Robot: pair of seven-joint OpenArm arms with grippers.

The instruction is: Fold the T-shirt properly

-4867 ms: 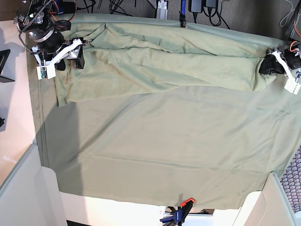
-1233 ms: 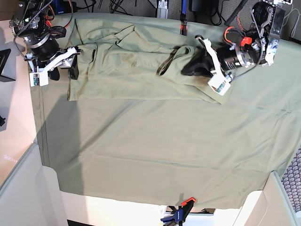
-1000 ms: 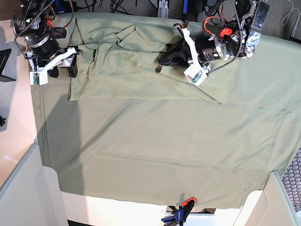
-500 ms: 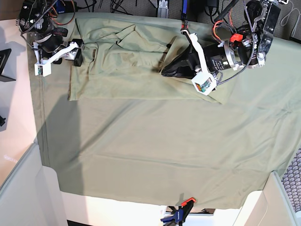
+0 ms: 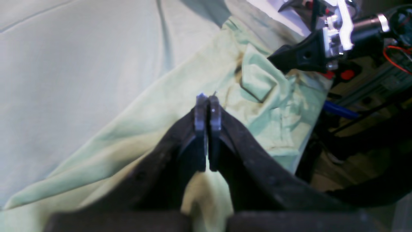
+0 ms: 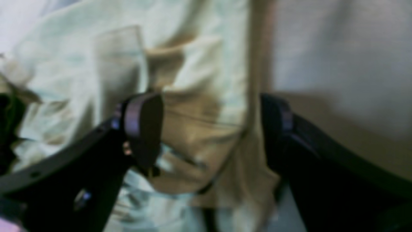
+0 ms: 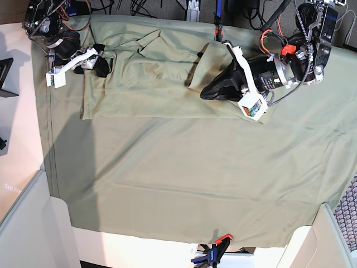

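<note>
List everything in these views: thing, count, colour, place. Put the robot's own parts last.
T-shirt: one, pale sage green, rumpled at the far side of the table, its right end folded back over the middle.
Tablecloth: one, green, spread flat over the table.
Clamp: one, orange and blue, on the cloth's near edge.
Cables: several, black, behind the table's far edge.
Left hand: one, black, shut, over the shirt's folded-back end; whether it pinches cloth I cannot tell.
Right hand: one, black, open, at the shirt's far left corner, straddling cloth without holding it.
</note>
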